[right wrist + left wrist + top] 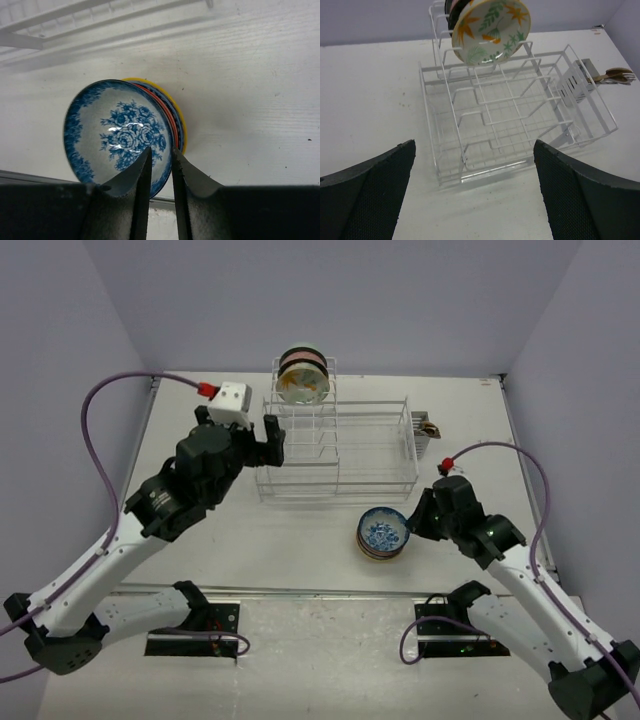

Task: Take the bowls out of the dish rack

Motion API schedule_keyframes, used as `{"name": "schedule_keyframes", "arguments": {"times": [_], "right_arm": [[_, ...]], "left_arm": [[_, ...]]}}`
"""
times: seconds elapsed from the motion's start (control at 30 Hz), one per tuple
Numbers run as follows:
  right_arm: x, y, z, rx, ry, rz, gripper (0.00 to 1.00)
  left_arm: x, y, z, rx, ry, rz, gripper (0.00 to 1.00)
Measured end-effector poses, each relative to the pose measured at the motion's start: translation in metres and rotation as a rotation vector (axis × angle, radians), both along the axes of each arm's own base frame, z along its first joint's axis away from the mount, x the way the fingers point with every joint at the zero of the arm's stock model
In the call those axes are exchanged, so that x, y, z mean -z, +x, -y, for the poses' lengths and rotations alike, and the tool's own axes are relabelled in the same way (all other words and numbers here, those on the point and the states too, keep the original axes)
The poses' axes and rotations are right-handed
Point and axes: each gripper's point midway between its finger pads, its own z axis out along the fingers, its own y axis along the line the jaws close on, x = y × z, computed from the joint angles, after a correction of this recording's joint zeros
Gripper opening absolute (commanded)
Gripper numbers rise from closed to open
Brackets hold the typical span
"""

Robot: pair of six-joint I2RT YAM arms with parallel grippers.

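At least three bowls [303, 380] stand on edge in the one dish rack [335, 455], upper centre. A stack [383, 533] of at least three more sits on the tabletop [250, 530], centre right. The left fingers [370, 190] are wide apart and empty. The right fingers [130, 200] are almost together around the top bowl's rim; I cannot tell if they press it.

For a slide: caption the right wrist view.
Right gripper at the rim of the blue floral bowl atop a stack beside the dish rack.

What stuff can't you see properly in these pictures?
- Lower bowls of the stack: the blue bowl covers them in top and right wrist views; only rims show, so no count.
- Back bowls in the rack: the leaf bowl hides them, top and left wrist views.
- Whether the right gripper pinches the blue bowl: its fingers hide the contact, right wrist view.
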Motion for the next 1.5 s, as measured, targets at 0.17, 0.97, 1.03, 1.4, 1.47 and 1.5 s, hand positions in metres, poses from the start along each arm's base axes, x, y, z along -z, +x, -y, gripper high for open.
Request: {"name": "schedule_keyframes", "arguments": {"times": [0.17, 0.97, 1.03, 1.4, 1.47, 1.5], "right_arm": [[-0.057, 0.003, 0.001, 0.003, 0.052, 0.133, 0.25], [-0.136, -0.029, 0.028, -0.057, 0.041, 0.346, 0.32], [-0.136, -0.029, 0.028, -0.062, 0.036, 0.348, 0.32], [-0.136, -0.029, 0.029, -0.075, 0.026, 0.354, 0.32], [-0.136, -0.030, 0.028, -0.079, 0.027, 0.354, 0.32], [-0.136, -0.030, 0.028, -0.082, 0.029, 0.354, 0.32]], "left_arm": [[-0.064, 0.049, 0.027, -0.029, 0.128, 0.095, 1.00], [0.014, 0.203, 0.085, 0.186, 0.931, 0.176, 0.76], [0.014, 0.207, 0.085, 0.178, 0.941, 0.183, 0.65], [0.000, 0.216, 0.067, 0.087, 0.990, 0.219, 0.15], [0.002, 0.213, 0.062, 0.081, 1.008, 0.219, 0.06], [0.003, 0.212, 0.060, 0.078, 1.015, 0.219, 0.03]]}}
